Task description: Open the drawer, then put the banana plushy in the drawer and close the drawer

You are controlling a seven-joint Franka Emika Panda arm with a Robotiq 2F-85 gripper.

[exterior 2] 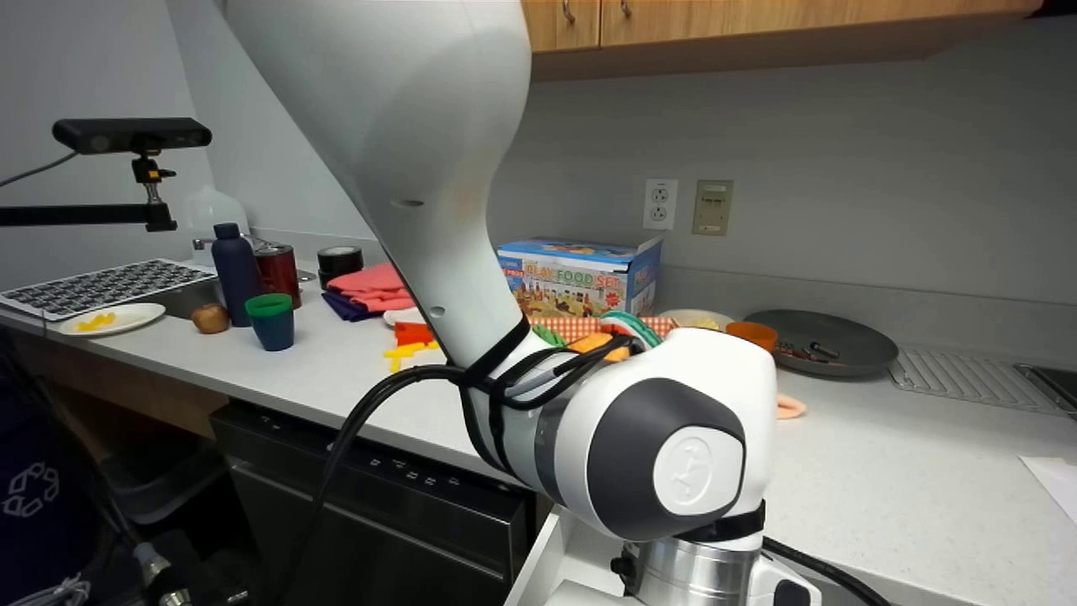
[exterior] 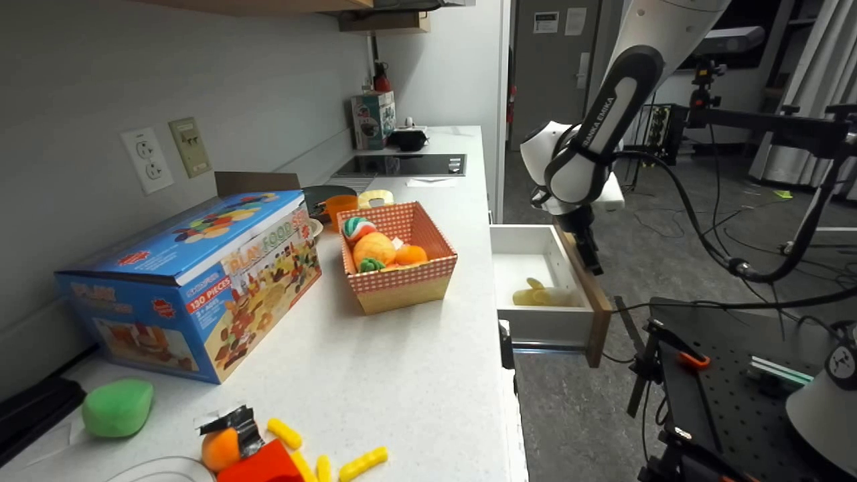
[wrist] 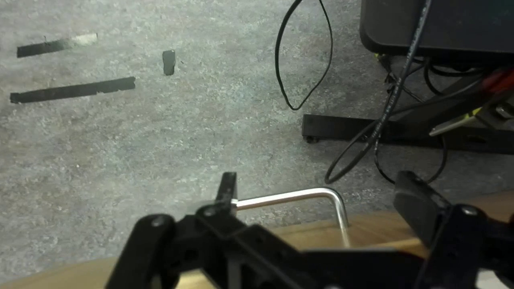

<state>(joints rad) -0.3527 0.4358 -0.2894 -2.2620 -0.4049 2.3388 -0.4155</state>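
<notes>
The drawer (exterior: 598, 325) is pulled out from under the counter, with a pale inside and a tan front. In another exterior view, part of its pale wall (exterior 2: 538, 560) shows beneath the arm. The banana plushy (exterior: 546, 296) lies inside the drawer, towards the near side wall; it is hidden or out of view elsewhere. My gripper (exterior: 592, 258) points down at the outer side of the drawer front. In the wrist view my gripper (wrist: 319, 192) is open, its fingers wide apart. The drawer's metal handle (wrist: 281, 198) shows between the fingers, its left end hidden behind the left finger.
A red-checked basket (exterior: 402, 288) of toy fruit stands on the counter (exterior: 428, 361) near its edge. A blue play food box (exterior: 194, 274) stands by the wall. A black cart (exterior: 730, 402) and loose cables (wrist: 389, 108) are near the drawer front.
</notes>
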